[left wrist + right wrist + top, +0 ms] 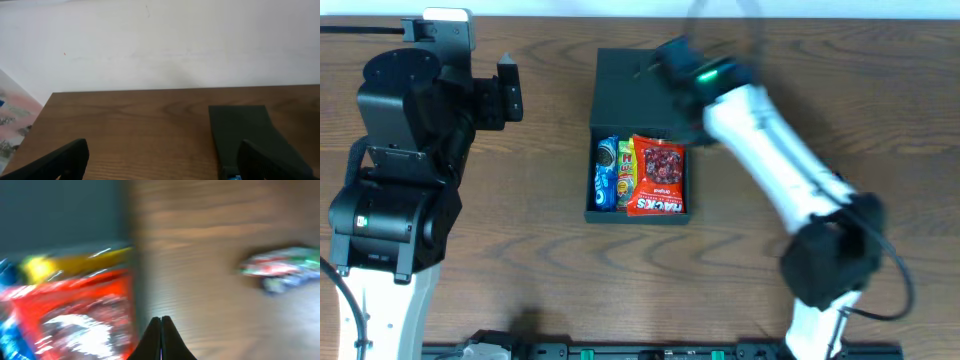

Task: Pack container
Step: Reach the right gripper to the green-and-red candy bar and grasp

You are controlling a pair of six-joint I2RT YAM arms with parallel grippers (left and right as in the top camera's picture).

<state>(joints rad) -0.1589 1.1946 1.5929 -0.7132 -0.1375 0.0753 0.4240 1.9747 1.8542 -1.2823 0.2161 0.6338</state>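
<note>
1. The right jaws are pressed together on nothing. They sit at the end of the white right arm (770, 170), stretched in from 5 o'clock, and that wrist view is smeared.
2. The left jaws stand wide apart and empty on the black left arm (400, 170) at 9 o'clock.
3. The matte black rectangular cardboard container (640, 215) sits mid-desk with its flap lid (630, 85) open toward 12 o'clock. It holds a blue crinkly packet (605, 178), a yellow packet (625, 170) and a red foil packet (658, 178).
4. A red-and-green foil packet (282, 270) and a blue one lie loose on the desk outside the container wall, at 3 o'clock in the right wrist view. I judge packing unfinished. I'd part the right jaws before descending, pinch each packet mid-body, and lay it flat so the lid can close.
5. The brown wood-grain desk (125, 130) looks smooth, so a thin packet may slide.
6. A plain white wall (160, 45) stands beyond at 12 o'clock.
</note>
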